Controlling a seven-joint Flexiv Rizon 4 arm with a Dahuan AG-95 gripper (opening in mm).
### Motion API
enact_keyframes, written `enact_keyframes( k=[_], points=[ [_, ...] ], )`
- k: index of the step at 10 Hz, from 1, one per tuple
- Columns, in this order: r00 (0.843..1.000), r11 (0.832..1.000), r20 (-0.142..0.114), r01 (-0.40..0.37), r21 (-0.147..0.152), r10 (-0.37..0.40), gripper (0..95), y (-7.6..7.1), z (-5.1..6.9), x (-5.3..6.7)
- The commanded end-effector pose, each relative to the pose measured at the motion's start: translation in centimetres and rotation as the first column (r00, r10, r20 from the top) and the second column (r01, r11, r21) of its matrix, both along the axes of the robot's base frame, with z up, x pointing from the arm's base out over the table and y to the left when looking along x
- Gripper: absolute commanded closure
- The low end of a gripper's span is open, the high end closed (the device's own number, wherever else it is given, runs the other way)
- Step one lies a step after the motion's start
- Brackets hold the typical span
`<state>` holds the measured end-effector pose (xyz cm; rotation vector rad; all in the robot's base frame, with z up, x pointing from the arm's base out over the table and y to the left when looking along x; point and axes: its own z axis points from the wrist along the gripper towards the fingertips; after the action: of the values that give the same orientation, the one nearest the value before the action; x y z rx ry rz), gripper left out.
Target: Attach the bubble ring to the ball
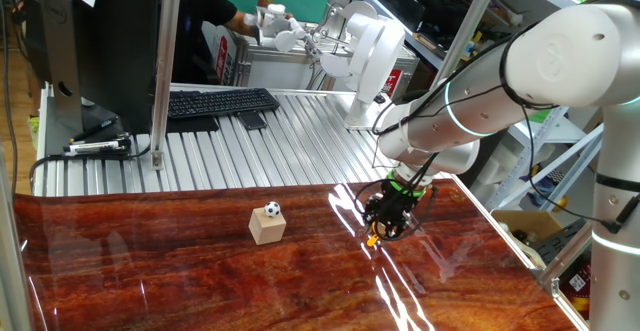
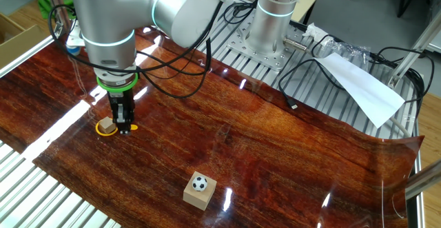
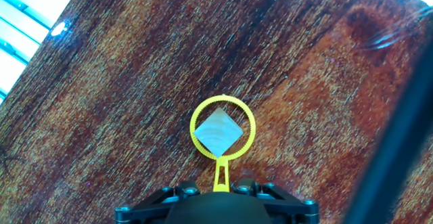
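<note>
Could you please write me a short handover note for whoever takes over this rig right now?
Gripper: pointing straight down at the table, fingers either side of the bubble ring's stem; whether they actually clamp it cannot be told.
Bubble ring: flat on the table, looped around a small wooden cube.
Ball: sits on a second wooden cube, well apart from the ring.
Done: gripper lowered at the stem.
Left: secure the ring, lift it, carry it to the ball, attach.
</note>
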<state>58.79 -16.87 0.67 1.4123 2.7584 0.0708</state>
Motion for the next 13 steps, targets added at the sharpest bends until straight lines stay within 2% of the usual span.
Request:
enact_keyframes(
  k=[1, 5, 13],
  points=[
    [1.000, 1.000, 0.000, -0.001, -0.001, 0.001, 57.0, 0.00, 0.04, -0.06],
    [1.000, 1.000, 0.016, -0.004, -0.009, 0.004, 57.0, 0.00, 0.04, -0.06],
    [1.000, 1.000, 0.022, -0.007, -0.008, 0.007, 57.0, 0.00, 0.04, -0.06]
  ],
)
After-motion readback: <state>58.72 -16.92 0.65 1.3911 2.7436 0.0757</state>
